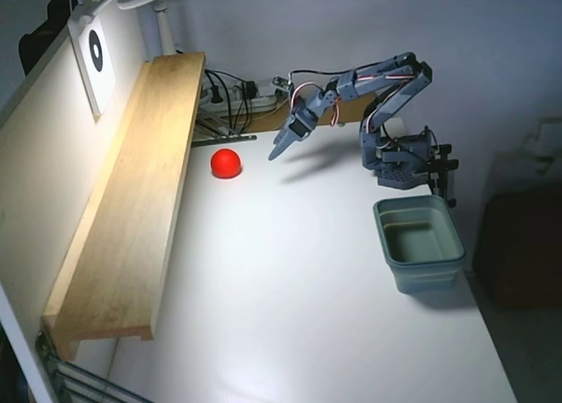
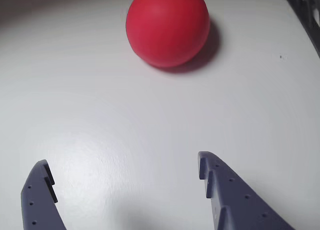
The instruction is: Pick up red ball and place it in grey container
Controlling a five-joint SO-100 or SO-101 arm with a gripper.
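gripper (image 2: 122,165): wide open, holding nothing | red ball (image 1: 226,162): sits on the white table (image 1: 290,315), near the wooden shelf (image 1: 132,201), just ahead of the fingers | grey container (image 1: 419,241): far off, by the arm's base

One red ball (image 1: 226,162), one grey container (image 1: 420,242), one wooden shelf (image 1: 132,201).
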